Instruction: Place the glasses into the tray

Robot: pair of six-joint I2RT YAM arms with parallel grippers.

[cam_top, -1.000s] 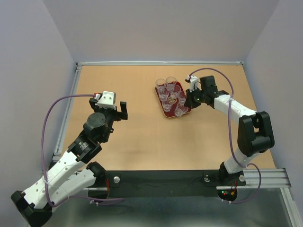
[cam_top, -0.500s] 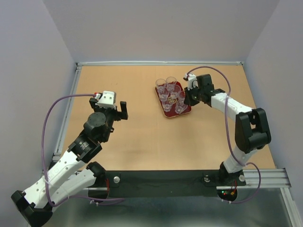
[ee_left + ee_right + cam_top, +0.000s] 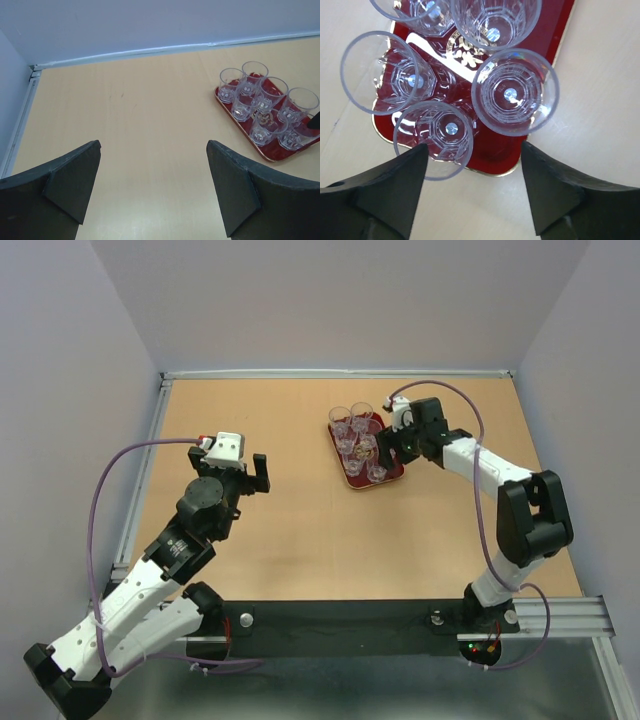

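Note:
Several clear glasses (image 3: 352,436) stand upright, close together, on the dark red tray (image 3: 356,483) at the table's far middle. From above, two of those glasses (image 3: 510,92) (image 3: 434,137) stand nearest my right gripper (image 3: 473,150), on the tray's (image 3: 496,152) near corner. That gripper (image 3: 390,446) hovers at the tray's right edge, open, with nothing between its fingers; one glass's rim lies close by the left fingertip. My left gripper (image 3: 153,145) is open and empty over bare table, far left of the tray (image 3: 272,156), and also shows from above (image 3: 245,472).
The wooden table is walled at the back and both sides, with a metal rail (image 3: 150,470) along its left edge. The right arm's purple cable (image 3: 470,400) loops above the tray's far right side.
My right gripper moved a little towards the tray and opened. The glasses still stand on the tray. The left arm has not moved.

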